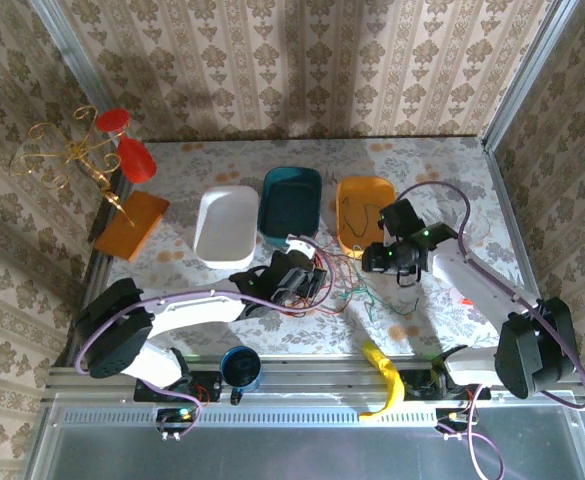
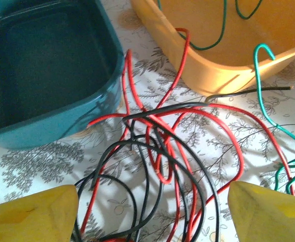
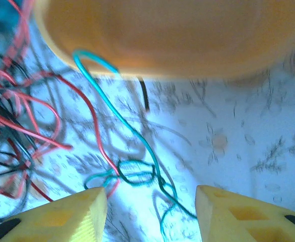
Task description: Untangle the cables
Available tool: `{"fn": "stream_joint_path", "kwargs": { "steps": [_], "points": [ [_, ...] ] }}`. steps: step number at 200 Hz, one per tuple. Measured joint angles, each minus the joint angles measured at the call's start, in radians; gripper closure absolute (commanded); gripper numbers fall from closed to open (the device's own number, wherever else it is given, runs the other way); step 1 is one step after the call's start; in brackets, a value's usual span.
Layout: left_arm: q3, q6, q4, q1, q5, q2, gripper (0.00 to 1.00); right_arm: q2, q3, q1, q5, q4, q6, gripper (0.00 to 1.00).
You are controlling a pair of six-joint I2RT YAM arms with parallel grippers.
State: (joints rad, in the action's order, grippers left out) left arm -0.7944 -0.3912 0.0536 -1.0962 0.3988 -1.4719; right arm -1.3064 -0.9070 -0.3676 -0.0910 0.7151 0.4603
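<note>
The cables (image 2: 160,146) sprawled on the table (image 2: 36,161) in a loose red-and-black snarl just before the teal tub (image 2: 46,65) and orange tub (image 2: 213,75), with the green wire (image 2: 257,80) hooking over the orange rim. The left gripper (image 2: 152,194) gaped wide above the snarl, and the right gripper (image 3: 151,194) stood spread beside green kinks.

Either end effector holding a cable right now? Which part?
Neither: left end effector and right end effector both open above the cables, gripping nothing.
</note>
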Motion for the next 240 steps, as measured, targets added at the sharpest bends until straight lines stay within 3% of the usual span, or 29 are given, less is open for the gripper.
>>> {"fn": "stream_joint_path", "kwargs": {
  "steps": [59,107,193,214,240],
  "points": [
    [-0.051,0.018,0.006,-0.004,-0.043,-0.038,0.22,-0.005,0.141,0.0,-0.033,-0.009,0.018,0.52],
    [-0.058,0.01,-0.004,-0.004,-0.041,-0.042,0.23,-0.052,0.117,0.0,-0.077,-0.093,0.036,0.57],
    [-0.058,-0.038,-0.024,-0.004,-0.016,-0.042,0.23,-0.277,0.022,-0.024,-0.096,-0.224,0.038,0.62],
    [-0.058,-0.043,-0.025,-0.004,-0.013,-0.042,0.23,-0.301,0.021,-0.03,-0.071,-0.241,0.039,0.7],
    [-0.058,-0.044,-0.025,-0.004,-0.012,-0.042,0.23,-0.315,0.021,-0.031,-0.032,-0.246,0.041,0.94]
  ]
}}
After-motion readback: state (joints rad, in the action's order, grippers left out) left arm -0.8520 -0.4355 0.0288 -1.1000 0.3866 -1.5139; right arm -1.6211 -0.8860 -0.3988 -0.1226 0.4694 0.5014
